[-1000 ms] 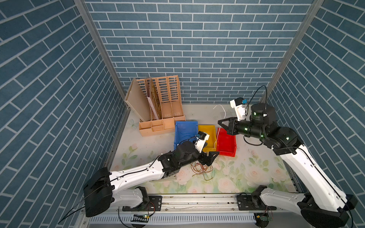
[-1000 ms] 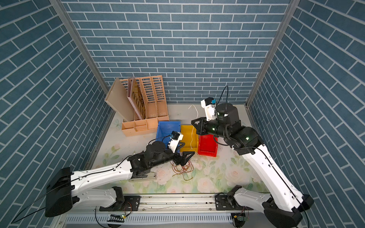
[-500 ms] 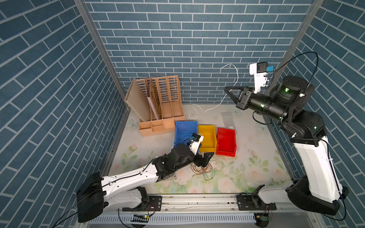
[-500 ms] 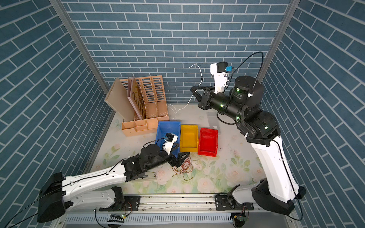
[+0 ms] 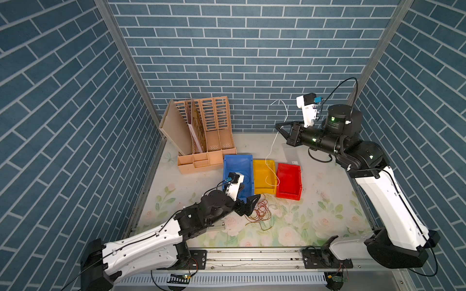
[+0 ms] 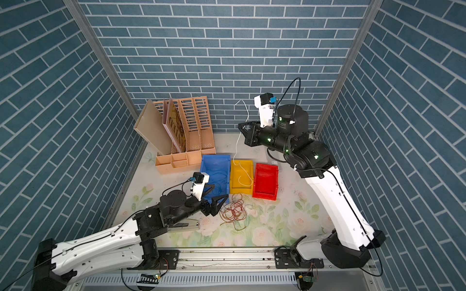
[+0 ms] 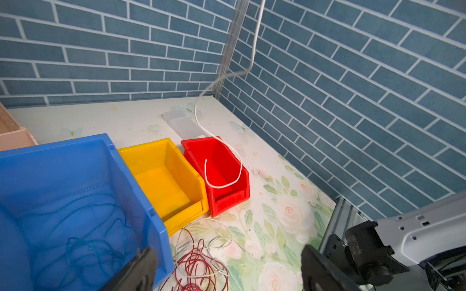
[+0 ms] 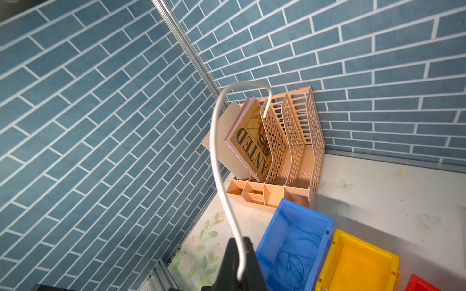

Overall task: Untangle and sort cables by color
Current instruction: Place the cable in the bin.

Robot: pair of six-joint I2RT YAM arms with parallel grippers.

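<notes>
Slack is what the coming move turns on. The right gripper (image 5: 277,125) is clamped on a whitish cable (image 5: 271,148), held high above the bins, well out from the back wall. From the jaws the cable's long axis runs almost straight down and a little toward the near side. It ends in a loose loop over the yellow bin (image 5: 259,176). In both top views the loop sits inside that bin's outline, with its right edge close to the red bin (image 5: 287,181). Whether the loop rests on the bin floor or hangs just above it cannot be told. Above the jaws the cable arcs up and curls back down.

The yellow bin lies below the right jaws, so lowering them would probably feed the hanging length in. The danger is the loop spilling right, into the red bin.

The left gripper (image 5: 248,195) stands wide open and holds nothing. It sits low at the near end of the blue bin (image 5: 237,161), pointing right. The red-brown tangle (image 5: 259,214) lies on the table just right of its fingers and just near of the yellow bin, so the left arm is the nearer one for it. Blue cables (image 7: 83,239) lie coiled inside the blue bin.
</notes>
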